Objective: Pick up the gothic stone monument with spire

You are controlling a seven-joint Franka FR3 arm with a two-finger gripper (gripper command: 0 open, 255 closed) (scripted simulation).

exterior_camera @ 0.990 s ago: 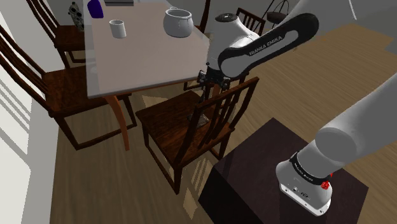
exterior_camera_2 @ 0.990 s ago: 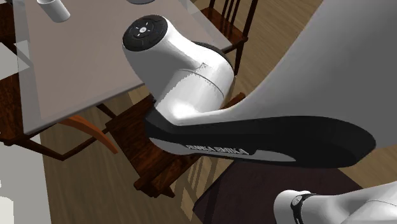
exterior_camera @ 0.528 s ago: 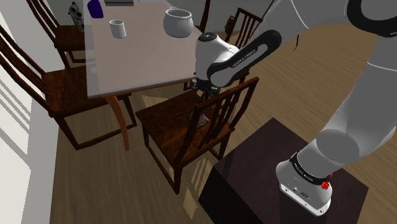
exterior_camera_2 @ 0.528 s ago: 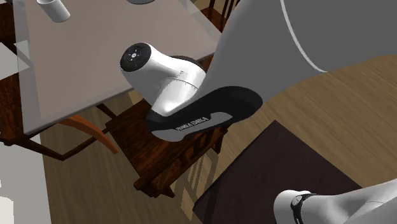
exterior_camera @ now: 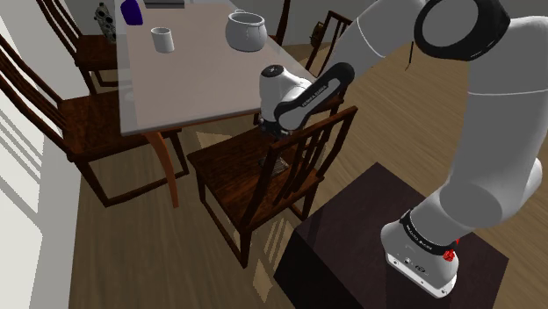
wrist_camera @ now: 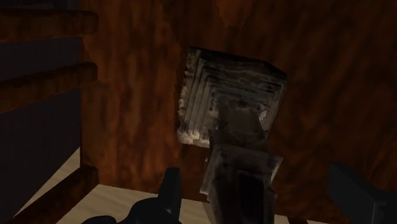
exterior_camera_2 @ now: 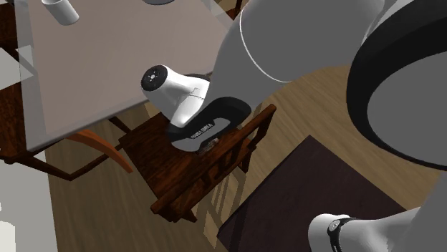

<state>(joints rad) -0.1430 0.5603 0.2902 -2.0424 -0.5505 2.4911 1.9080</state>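
**Gripper over the spire, wide open, nothing held**

The all-black two-finger gripper (wrist_camera: 254,172) is spread wide and empty. One finger stands on each side of the spire, and neither touches it as far as I can see.

The target is the grey, weathered stone monument with a stepped square base and tall spire (wrist_camera: 230,105). It stands upright on the seat of the dark reddish-brown wooden slat-backed chair (exterior_camera: 230,167), close in front of the back slats.

Step in hand, as I read it: finish the descent, then close.
- The spire sits nearer one finger than the other. I would centre it first, so the first pad to land does not tip the piece.
- The spire narrows upward, so a high pinch may slide off. I would go lower, to a thicker section, before squeezing.

Room to move:
- The chair's top rail (exterior_camera: 307,132) lies just beside the arm's white wrist (exterior_camera: 279,88).
- The edge of the pale grey table top (exterior_camera: 176,88) is near on the other side.
- Sideways moves look tight, so straight up is the open way out.

Farther off on the table, a white round pot (exterior_camera: 245,32) and a white cup (exterior_camera: 162,39) stand well apart from the work.
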